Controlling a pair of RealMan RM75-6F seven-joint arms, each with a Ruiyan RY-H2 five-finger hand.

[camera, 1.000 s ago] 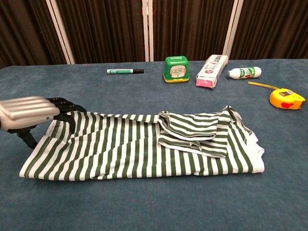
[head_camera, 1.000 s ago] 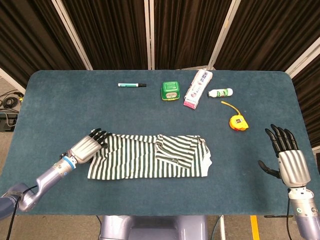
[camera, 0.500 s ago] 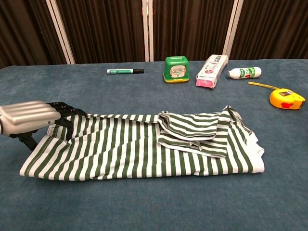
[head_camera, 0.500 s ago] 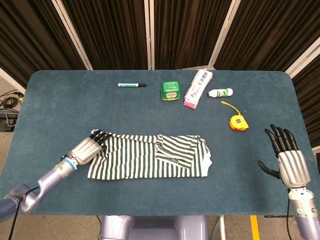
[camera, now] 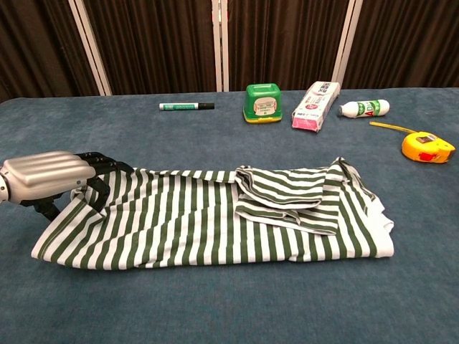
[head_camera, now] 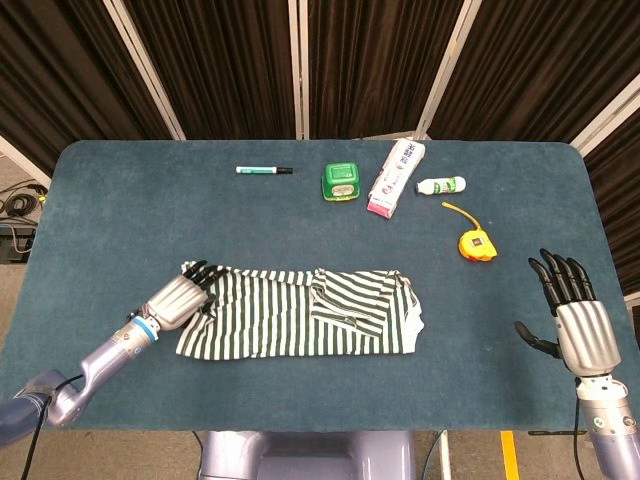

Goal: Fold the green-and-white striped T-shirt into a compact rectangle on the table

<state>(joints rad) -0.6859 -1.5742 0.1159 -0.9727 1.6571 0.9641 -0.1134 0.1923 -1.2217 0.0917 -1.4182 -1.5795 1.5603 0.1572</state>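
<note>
bright even light, sharp, soft shadows

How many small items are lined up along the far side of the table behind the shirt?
5: marker at the left, then green container, pink-and-white carton, small white bottle, and yellow tape measure nearer the right edge. None looks hidden.

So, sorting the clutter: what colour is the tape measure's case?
Orange-yellow tape measure case, clearest in the chest view.

Green-and-white stripes on a dark teal felt surface [head_camera: 300,215]

The cotton T-shirt [camera: 208,218] has green and white stripes. Behind it lie a green-barrelled marker with a black cap [head_camera: 264,170], a glossy green plastic tub [head_camera: 341,182], a white-and-pink carton [head_camera: 396,177], a white bottle with a green label [head_camera: 441,185] and a yellow-orange tape measure [head_camera: 477,245]. Both robot hands are silver with black fingers.
</note>
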